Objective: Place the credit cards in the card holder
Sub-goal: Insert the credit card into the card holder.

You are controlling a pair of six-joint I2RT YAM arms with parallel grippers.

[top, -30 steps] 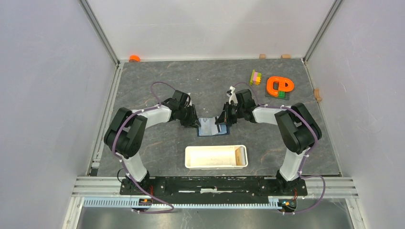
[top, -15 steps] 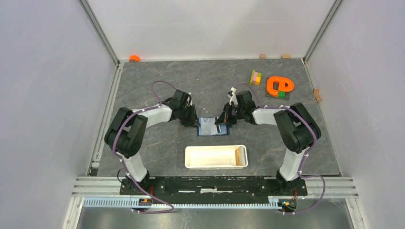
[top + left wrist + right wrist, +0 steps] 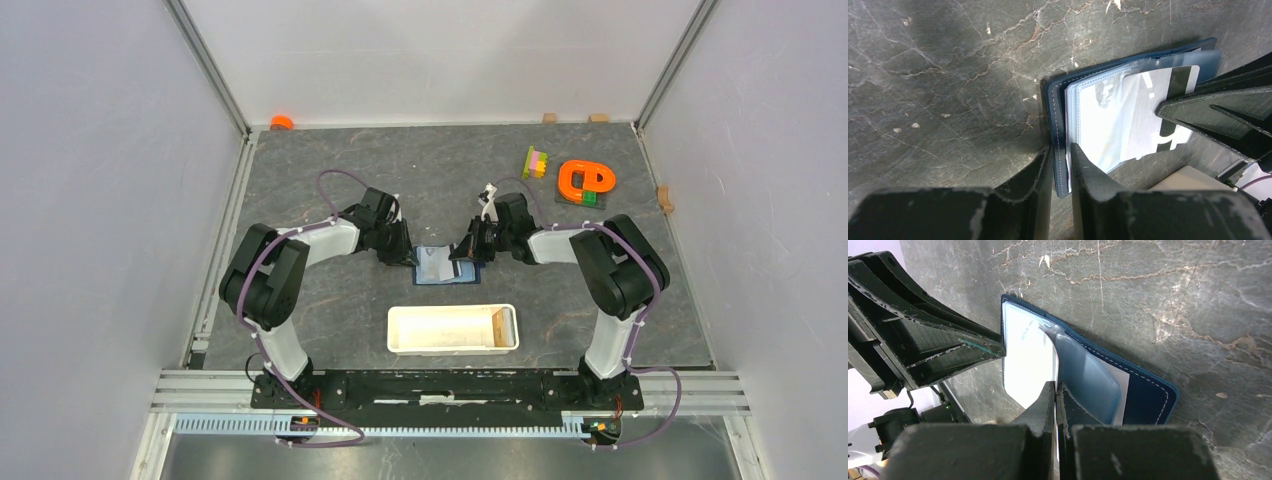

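The card holder (image 3: 447, 268), a navy-blue wallet, lies open on the table between both grippers. My left gripper (image 3: 413, 258) is shut on its left edge (image 3: 1058, 150), one finger on each side of the stitched cover. My right gripper (image 3: 460, 258) is shut on a whitish credit card (image 3: 1023, 360) over the wallet's clear sleeves (image 3: 1088, 380). In the left wrist view the card (image 3: 1153, 100) shows a black stripe and lies partly inside a sleeve, with the right gripper's fingers (image 3: 1218, 110) over its right end. Another whitish card is visible in the wallet.
A long white tray (image 3: 452, 329) stands just in front of the wallet. An orange ring-shaped object (image 3: 585, 180) and stacked coloured blocks (image 3: 537, 162) lie at the back right. A small orange object (image 3: 281, 122) sits at the back left corner.
My right gripper has edged slightly left over the wallet. The left gripper and the wallet have stayed put.
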